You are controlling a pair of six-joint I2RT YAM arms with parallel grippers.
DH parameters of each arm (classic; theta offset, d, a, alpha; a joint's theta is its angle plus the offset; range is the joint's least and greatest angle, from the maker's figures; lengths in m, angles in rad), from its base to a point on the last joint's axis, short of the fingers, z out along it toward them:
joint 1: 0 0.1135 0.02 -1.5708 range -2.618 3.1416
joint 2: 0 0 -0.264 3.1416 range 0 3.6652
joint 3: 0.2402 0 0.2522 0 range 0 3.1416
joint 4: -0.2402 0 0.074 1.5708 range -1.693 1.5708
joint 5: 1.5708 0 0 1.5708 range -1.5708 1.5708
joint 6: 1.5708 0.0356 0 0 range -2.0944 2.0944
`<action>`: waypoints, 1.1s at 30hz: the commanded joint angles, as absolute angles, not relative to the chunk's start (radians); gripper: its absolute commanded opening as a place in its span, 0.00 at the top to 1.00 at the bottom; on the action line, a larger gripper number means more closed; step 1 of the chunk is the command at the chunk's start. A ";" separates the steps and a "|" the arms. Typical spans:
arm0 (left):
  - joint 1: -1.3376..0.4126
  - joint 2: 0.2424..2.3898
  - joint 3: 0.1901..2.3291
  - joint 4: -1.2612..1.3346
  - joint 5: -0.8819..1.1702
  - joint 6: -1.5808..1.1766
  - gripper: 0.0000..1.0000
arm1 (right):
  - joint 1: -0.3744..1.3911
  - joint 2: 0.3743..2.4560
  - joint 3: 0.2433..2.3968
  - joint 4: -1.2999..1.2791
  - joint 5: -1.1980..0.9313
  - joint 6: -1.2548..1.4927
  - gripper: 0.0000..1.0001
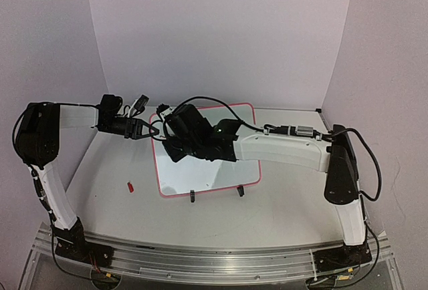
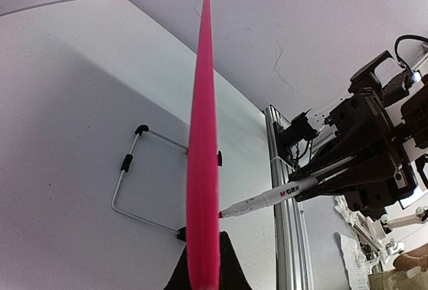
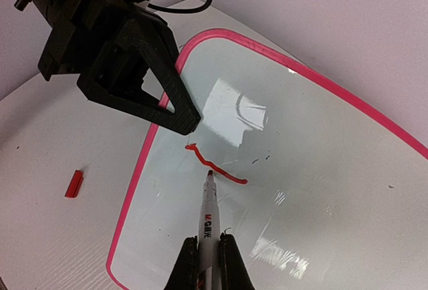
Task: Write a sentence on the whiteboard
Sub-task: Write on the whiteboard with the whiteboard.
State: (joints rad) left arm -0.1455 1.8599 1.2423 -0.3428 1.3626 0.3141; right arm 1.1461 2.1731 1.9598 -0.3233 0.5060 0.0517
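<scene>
Whiteboard [image 1: 197, 175]: propped mid-desk [image 1: 107, 200], left frame edge clamped in left hand [image 1: 155, 129]. Red marker [image 3: 208, 213]: pinched in right hand [image 3: 208, 253], tip beside short red stroke [image 3: 231, 178]. Handling, judged: light even pressure, brace board, work rightward across bare white.

The left arm [image 1: 52, 193] rises from its base at 7 o'clock in the top view and leans toward 11 o'clock up to a raised elbow. From there its forearm runs toward 3 o'clock. The left gripper [image 1: 155, 130] points the same way, with its jaws pinched tight on the left edge of the whiteboard [image 1: 200, 173]. The right arm [image 1: 287, 148] climbs from 5 o'clock, bends at the elbow and stretches its white forearm toward 9 o'clock. The right gripper [image 3: 208, 242] tilts downward, its fingers clamped on a marker [image 3: 208, 206] whose tip points toward 12 o'clock in its wrist view. The two grippers are near each other but apart.
</scene>
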 commanded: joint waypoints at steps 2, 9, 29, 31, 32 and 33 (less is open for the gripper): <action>-0.175 1.871 1.249 -0.369 1.290 0.404 1.00 | 1.151 2.190 2.001 -0.321 0.536 0.042 1.00; -0.176 1.870 1.249 -0.372 1.289 0.407 1.00 | 1.150 2.198 2.021 -0.321 0.552 0.021 1.00; -0.175 1.873 1.249 -0.373 1.290 0.411 1.00 | 1.149 2.199 1.991 -0.342 0.526 0.049 1.00; -0.176 1.874 1.250 -0.374 1.290 0.411 1.00 | 1.149 2.201 1.993 -0.343 0.531 0.049 1.00; -0.175 1.874 1.250 -0.374 1.291 0.411 1.00 | 1.150 2.201 1.993 -0.344 0.534 0.049 1.00; -0.176 1.873 1.250 -0.375 1.290 0.412 1.00 | 1.149 2.201 1.993 -0.346 0.537 0.049 1.00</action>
